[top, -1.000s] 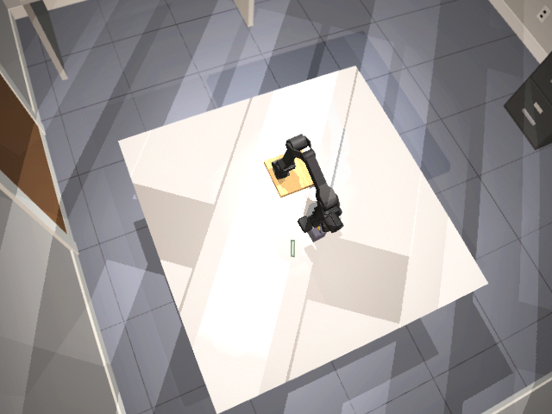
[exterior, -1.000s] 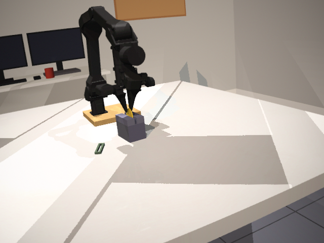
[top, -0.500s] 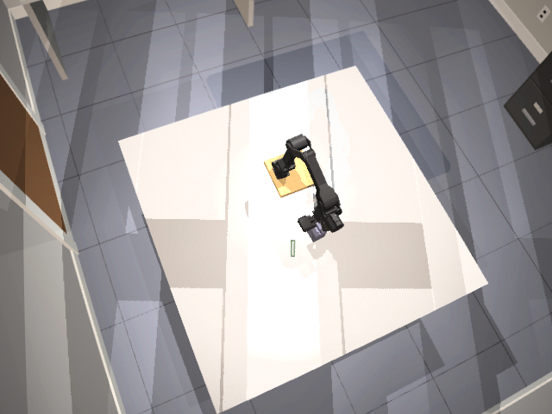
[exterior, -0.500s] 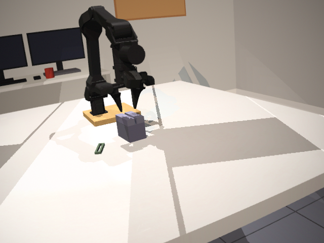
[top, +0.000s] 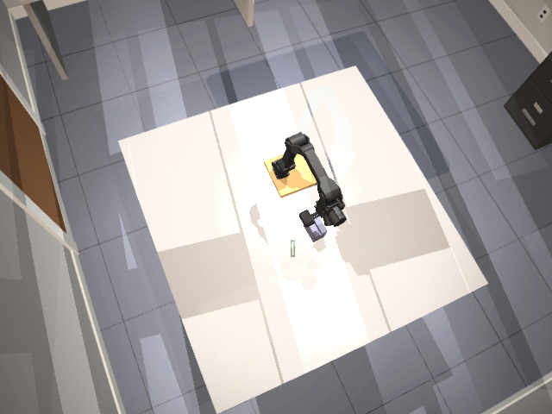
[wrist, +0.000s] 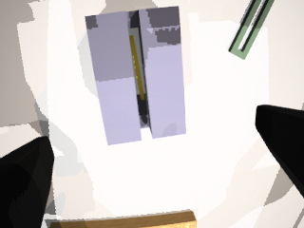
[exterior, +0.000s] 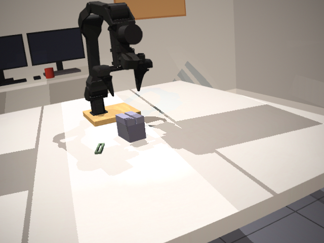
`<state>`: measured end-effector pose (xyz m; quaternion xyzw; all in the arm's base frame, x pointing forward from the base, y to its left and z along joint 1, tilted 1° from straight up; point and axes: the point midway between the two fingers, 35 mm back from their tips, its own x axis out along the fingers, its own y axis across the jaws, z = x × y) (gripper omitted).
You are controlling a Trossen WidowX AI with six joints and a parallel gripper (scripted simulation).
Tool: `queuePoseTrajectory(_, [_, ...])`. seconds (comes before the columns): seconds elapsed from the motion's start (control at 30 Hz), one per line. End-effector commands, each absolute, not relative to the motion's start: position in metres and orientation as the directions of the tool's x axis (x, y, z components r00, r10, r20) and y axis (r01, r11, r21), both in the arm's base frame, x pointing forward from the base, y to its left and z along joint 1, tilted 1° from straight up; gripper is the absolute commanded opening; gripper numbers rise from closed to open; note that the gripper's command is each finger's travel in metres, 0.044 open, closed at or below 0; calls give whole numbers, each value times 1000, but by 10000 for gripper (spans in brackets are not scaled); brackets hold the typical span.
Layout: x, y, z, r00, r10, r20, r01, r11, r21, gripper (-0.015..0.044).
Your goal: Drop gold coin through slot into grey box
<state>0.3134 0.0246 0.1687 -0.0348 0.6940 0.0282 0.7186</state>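
Observation:
The grey box (top: pixel 318 232) (exterior: pixel 130 129) (wrist: pixel 117 83) stands on the white table, its slot running along the lid. In the wrist view a thin gold edge, the coin (wrist: pixel 136 66), shows down inside the slot, within the box. The coin cannot be seen in the top and exterior views. The dark-green holder (top: pixel 292 247) (exterior: pixel 99 148) (wrist: pixel 254 22) lies empty on the table a short way from the box. My gripper (top: pixel 317 221) (exterior: pixel 125 87) (wrist: pixel 158 131) is open wide and empty, hanging above the box with its fingers pointing down.
The arm stands on a wooden base plate (top: pixel 291 183) (exterior: pixel 122 111) just behind the box. Monitors and a red cup (exterior: pixel 49 72) sit on a far desk beyond the table.

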Motion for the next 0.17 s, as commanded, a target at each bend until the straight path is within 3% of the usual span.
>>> queuePoseTrajectory(0.0, [312, 25, 172, 30, -7, -1000, -88, 996, -10, 440])
queuePoseTrajectory(0.13, [312, 25, 172, 30, -7, -1000, -88, 996, -10, 440])
